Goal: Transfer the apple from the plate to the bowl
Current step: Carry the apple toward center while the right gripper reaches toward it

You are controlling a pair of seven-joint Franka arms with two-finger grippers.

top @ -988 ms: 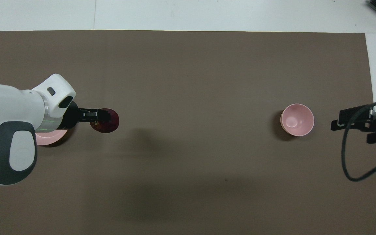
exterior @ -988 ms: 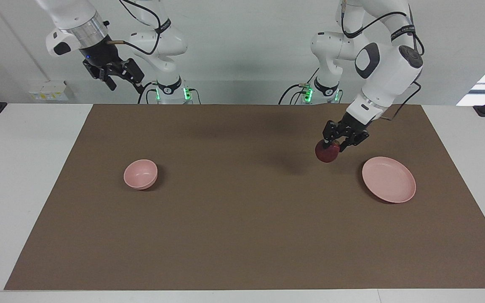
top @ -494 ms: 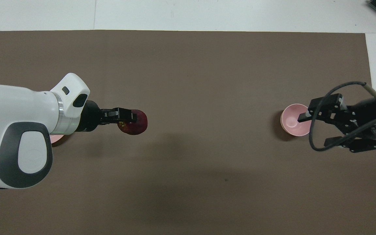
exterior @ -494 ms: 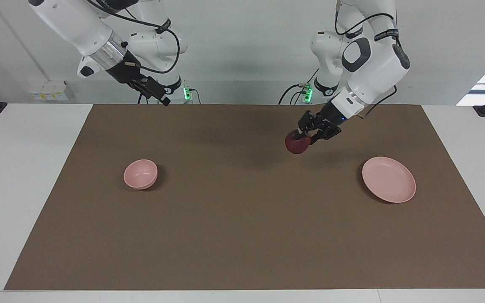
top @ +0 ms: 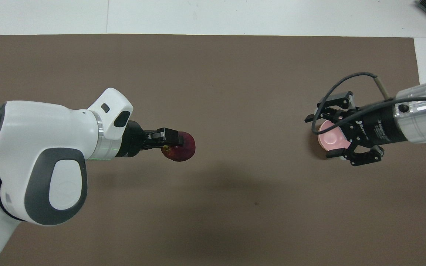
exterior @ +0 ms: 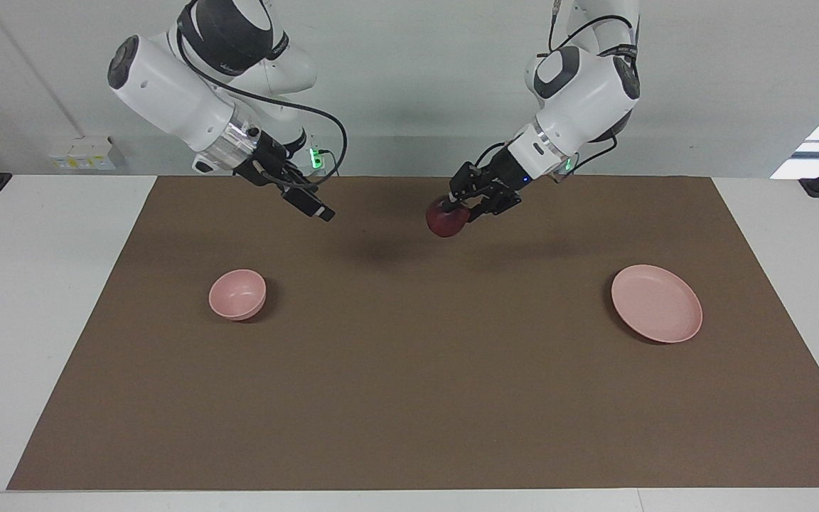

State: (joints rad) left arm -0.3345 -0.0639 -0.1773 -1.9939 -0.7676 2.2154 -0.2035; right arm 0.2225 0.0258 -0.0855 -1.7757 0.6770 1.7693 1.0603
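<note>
The dark red apple [exterior: 444, 221] [top: 179, 147] hangs in the air over the middle of the brown mat, with my left gripper [exterior: 454, 210] [top: 174, 141] shut on its top. The pale pink plate [exterior: 656, 304] lies bare toward the left arm's end; in the overhead view the left arm hides it. The small pink bowl [exterior: 237, 294] [top: 328, 139] stands toward the right arm's end with nothing in it. My right gripper [exterior: 313, 208] [top: 317, 137] is open and holds nothing. It is raised well above the mat and, seen from overhead, covers part of the bowl without touching it.
A brown mat [exterior: 409, 398] covers most of the white table [exterior: 40, 299]. The right arm's black cable [top: 346, 79] loops above its gripper. Nothing but the plate and bowl stands on the mat.
My left gripper has carried the apple up and away from the plate toward the table's middle. The right arm has swung in from its end of the table, its open gripper now by the bowl.
</note>
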